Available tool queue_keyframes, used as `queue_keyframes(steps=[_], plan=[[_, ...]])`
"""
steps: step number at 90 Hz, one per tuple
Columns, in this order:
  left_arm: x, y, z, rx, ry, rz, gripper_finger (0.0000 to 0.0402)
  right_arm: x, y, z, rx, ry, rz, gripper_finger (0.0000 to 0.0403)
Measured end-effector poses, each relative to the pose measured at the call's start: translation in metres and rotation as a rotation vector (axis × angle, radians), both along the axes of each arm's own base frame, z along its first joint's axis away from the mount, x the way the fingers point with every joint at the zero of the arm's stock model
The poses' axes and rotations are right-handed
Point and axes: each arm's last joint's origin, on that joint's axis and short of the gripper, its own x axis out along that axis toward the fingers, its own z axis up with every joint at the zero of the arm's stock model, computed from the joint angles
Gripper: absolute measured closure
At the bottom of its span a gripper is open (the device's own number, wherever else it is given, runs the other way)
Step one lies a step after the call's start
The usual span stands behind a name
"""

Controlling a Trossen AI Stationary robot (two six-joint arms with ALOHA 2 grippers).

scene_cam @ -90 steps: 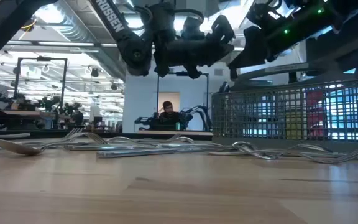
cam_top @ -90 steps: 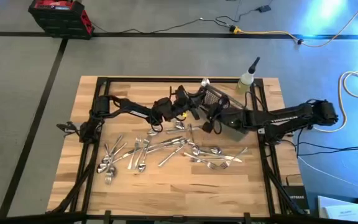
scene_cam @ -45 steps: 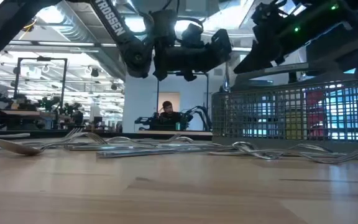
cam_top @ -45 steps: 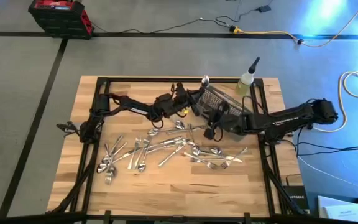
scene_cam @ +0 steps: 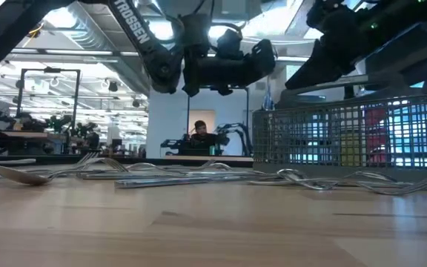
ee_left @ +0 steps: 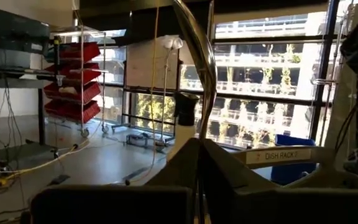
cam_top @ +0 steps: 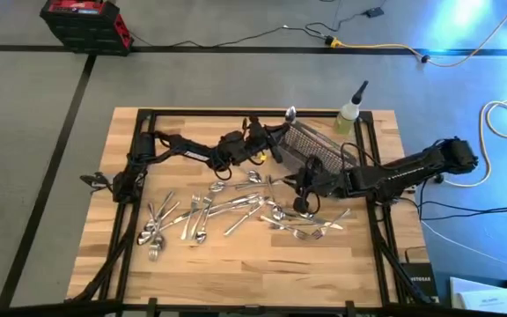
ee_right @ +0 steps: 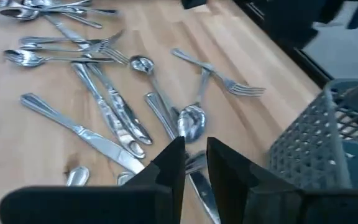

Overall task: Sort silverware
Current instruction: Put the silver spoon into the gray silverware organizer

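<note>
Looking first at the pale butcher-block wooden table [cam_top: 236, 264], we find little altered on it. The gray rectangular wire-mesh basket [cam_top: 322, 146] stands at its far right. The shiny silver forks and spoons [cam_top: 236, 207] lie scattered across the middle, reaching close up to the basket.

What has changed is the right arm. A second ago its right gripper [ee_right: 195, 149] hung beside the basket; it has since swung out over the near-right edge of the scatter. Its fingers are parted by only a narrow gap, with nothing between them.

The left gripper [ee_left: 199, 162] has edged toward the basket's left end and hangs above table height. It is clamped on one slim curved silver utensil [ee_left: 211, 68], which rises from between the fingers.

We judge one piece is about to go into the basket while the right arm lines up its next pick. Nearly all the sorting remains.
</note>
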Motion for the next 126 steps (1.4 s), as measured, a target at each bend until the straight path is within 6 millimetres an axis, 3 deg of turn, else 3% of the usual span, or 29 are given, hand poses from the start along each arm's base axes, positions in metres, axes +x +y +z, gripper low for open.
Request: queue_keyframes(steps=[126], plan=[[-0.0013,0.0042,0.0008,-0.014,-0.018,0.007,0.0401,0.0001,0.0001,-0.0001,0.0,0.001,0.002,0.0352]])
